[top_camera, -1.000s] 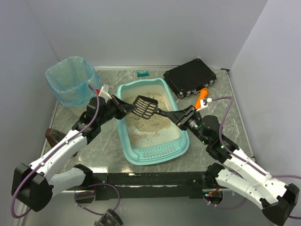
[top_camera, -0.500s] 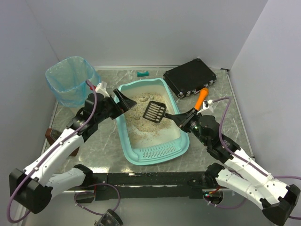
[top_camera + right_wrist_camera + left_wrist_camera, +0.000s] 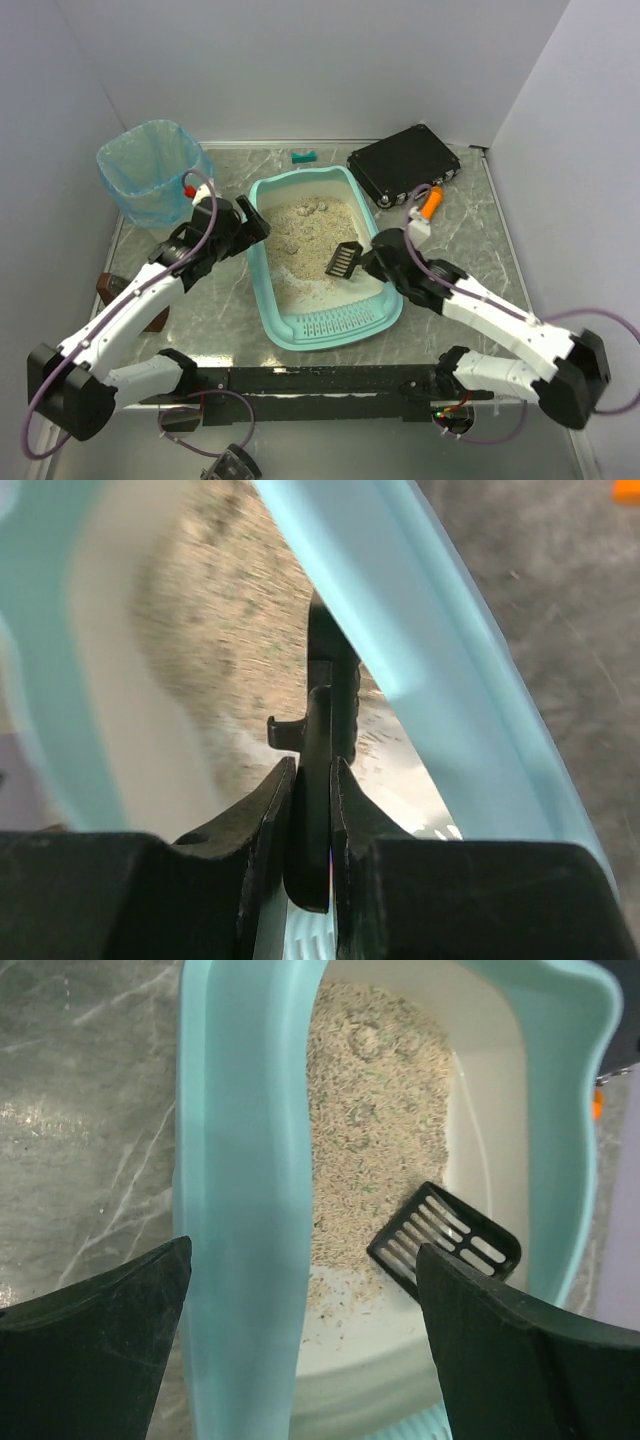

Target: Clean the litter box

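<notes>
The right gripper [image 3: 312, 770] is clamped tight on the thin handle of the black scoop [image 3: 344, 261]. The scoop is inside the litter box [image 3: 335, 325], close to its right wall. Its slotted head is tipped down where the sand meets the bare cream floor. The box sits in the middle of the table, between the two arms, with its ribbed lip at the near end.

The left gripper [image 3: 250, 215] is wide open and holds nothing. It hangs by the left rim of the box.

I think the job is only partly done. The scoop looks to have nothing on it. A few lumps [image 3: 308, 208] lie in the sand at the far end. They need to be scooped up and, I guess, dropped in the bin [image 3: 150, 170] with the blue bag, far left.

Some things are hard to tell. I cannot see down into the bin, so I cannot say if anything is in it. The right wrist view is blurry. I cannot tell if the scoop touches the sand. The right arm hides part of an orange thing [image 3: 432, 202] beside the black case [image 3: 405, 165].
</notes>
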`<action>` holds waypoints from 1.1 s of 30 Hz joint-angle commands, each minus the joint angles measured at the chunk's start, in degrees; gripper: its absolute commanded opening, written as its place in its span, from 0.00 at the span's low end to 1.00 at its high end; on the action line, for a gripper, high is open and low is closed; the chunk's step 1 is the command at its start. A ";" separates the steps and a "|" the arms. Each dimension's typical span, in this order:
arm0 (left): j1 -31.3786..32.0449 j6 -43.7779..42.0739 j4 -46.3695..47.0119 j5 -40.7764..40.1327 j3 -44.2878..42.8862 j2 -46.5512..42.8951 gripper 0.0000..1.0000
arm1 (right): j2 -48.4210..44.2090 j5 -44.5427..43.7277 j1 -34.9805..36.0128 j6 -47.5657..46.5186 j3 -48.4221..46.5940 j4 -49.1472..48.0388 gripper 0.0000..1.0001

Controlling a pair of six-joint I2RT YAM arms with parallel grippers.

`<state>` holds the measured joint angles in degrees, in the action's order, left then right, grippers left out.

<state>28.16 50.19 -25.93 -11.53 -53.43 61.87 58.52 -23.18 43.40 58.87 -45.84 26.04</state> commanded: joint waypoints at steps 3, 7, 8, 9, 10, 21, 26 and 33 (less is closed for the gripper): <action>-0.21 -0.62 3.79 3.35 -0.53 7.46 0.97 | 9.50 -3.72 2.66 6.86 -6.10 0.26 0.00; -0.21 -0.28 2.12 2.48 -0.63 10.73 0.97 | 13.80 0.58 2.92 10.56 -4.69 -5.11 0.00; -0.21 -0.10 2.11 2.48 -0.01 11.08 0.98 | 14.33 0.59 3.01 12.48 -4.26 -5.73 0.00; -0.21 0.16 2.20 2.82 0.43 11.61 0.99 | 15.12 0.50 3.10 13.54 -4.08 -6.26 0.00; -0.21 0.43 2.46 3.09 0.78 11.87 0.95 | 16.17 1.03 3.18 14.33 -3.82 -7.66 0.00; -0.21 2.27 5.36 9.41 5.09 12.49 0.43 | 23.12 -2.22 5.91 22.51 -3.02 -16.10 0.00; -0.13 2.89 6.25 11.09 6.49 11.35 0.29 | 27.69 -5.03 7.58 25.14 -4.34 -19.36 0.00; 0.05 3.33 7.30 13.19 7.02 12.66 0.24 | 32.88 -9.95 8.55 26.82 -7.68 -23.40 0.00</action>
<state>27.62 48.12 -20.32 -7.38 -49.41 71.42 87.29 -29.95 51.35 84.86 -50.74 3.55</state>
